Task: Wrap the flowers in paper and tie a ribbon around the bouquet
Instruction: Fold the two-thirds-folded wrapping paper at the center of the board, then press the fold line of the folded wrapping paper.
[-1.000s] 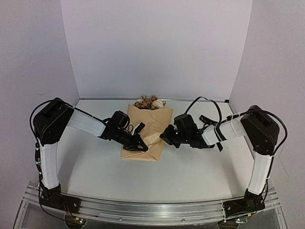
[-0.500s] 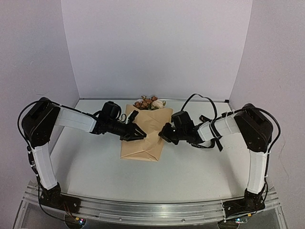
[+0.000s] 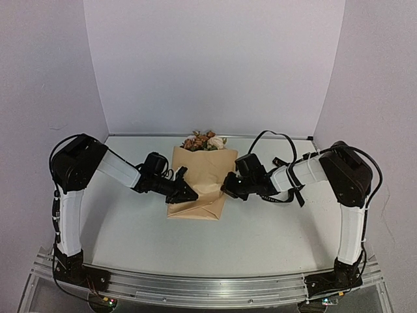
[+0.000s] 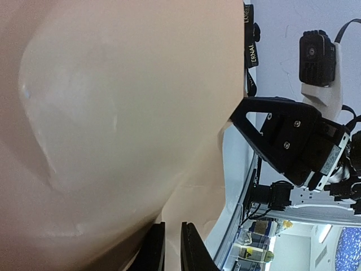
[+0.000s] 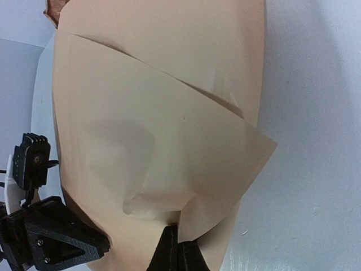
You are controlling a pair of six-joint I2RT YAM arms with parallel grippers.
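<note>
The tan paper (image 3: 207, 171) lies folded over the flowers (image 3: 204, 141), whose pink-brown blooms poke out at its far end. My left gripper (image 3: 189, 192) sits low on the paper's left side. In the left wrist view its jaws (image 4: 172, 234) stand almost together with a paper layer (image 4: 113, 113) in the thin gap. My right gripper (image 3: 226, 187) presses in from the right. Its closed tips (image 5: 179, 240) pinch a puckered flap of the paper (image 5: 169, 113). I cannot make out the ribbon.
The bundle rests mid-table on the white top (image 3: 130, 228), with white walls behind and at both sides. An aluminium rail (image 3: 208, 287) runs along the near edge. A black cable (image 3: 277, 140) loops above the right forearm.
My left gripper reached further back along the paper, opened briefly, then came back lower and closed again. The right gripper crept slightly left and stayed closed on the flap.
</note>
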